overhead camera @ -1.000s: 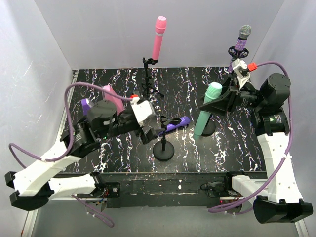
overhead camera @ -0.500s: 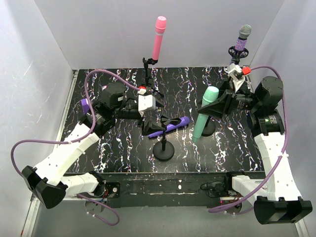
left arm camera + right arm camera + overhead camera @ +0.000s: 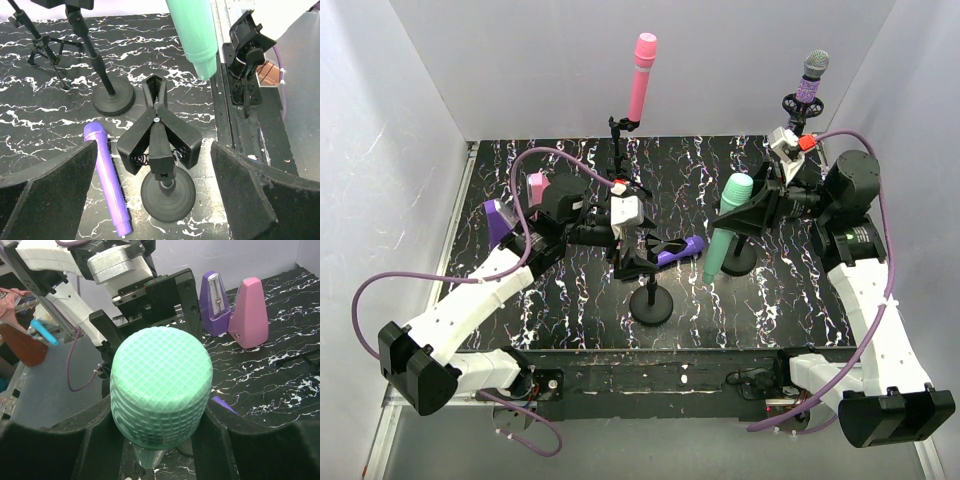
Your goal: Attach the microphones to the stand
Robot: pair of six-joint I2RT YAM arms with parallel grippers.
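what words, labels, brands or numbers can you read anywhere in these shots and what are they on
No text can be read in any view.
purple metronome: pale strip down its face, any marks on it too small to read.
right arm: small green spot on a joint, too blurred to tell whether it is a sign or a light.
mint green microphone, plain purple microphone, pink microphone: no print visible.

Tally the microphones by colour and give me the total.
pink microphone: 1
mint green microphone: 1
plain purple microphone: 1
glittery purple microphone: 1
Total: 4
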